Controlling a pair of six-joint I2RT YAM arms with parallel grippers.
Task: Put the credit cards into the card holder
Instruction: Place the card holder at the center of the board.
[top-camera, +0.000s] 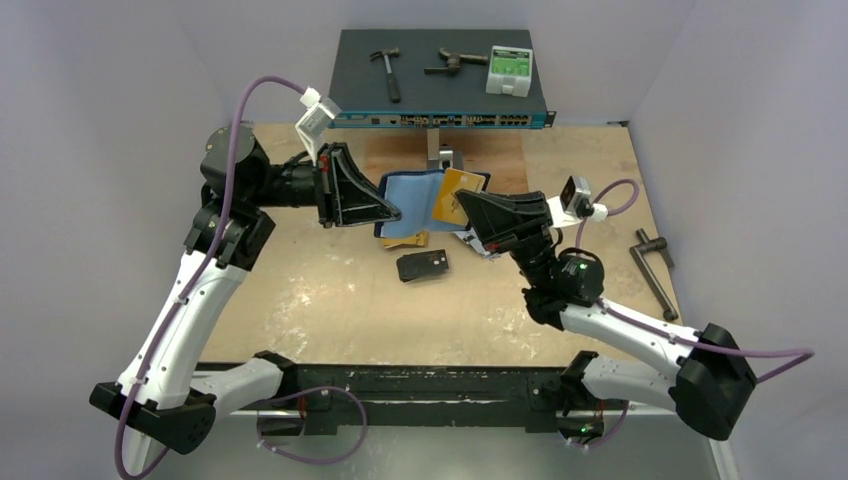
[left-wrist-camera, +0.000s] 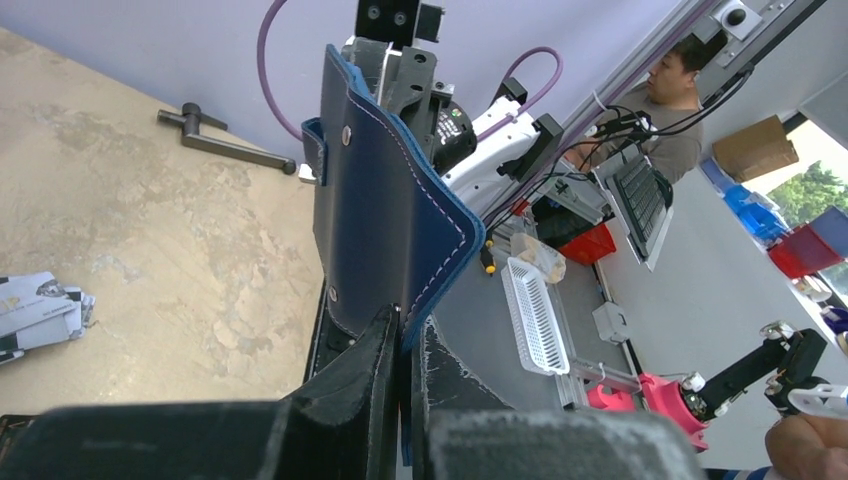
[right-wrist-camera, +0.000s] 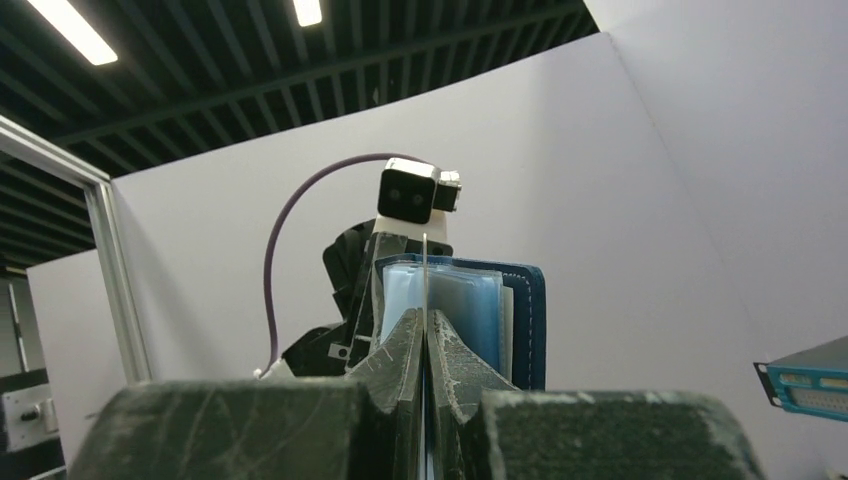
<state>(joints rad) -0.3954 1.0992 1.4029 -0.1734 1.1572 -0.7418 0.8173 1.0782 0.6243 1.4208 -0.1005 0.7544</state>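
When looking from above, find the left gripper (top-camera: 393, 213) clenched on the card holder (top-camera: 410, 200), lifting it off the worktop (top-camera: 330, 290) and holding it open to take a card. At its 3 o'clock, spot the right gripper (top-camera: 468, 208) pinching a gold card (top-camera: 450, 190), ready to push in. At 6 o'clock, see a black card (top-camera: 422, 266) lying flat. From the left wrist, see the card holder (left-wrist-camera: 385, 200) standing up in the shut left gripper (left-wrist-camera: 405, 335). From the right wrist, look along the gold card's (right-wrist-camera: 425, 265) thin edge, aimed at the card holder's (right-wrist-camera: 525, 320) pockets.
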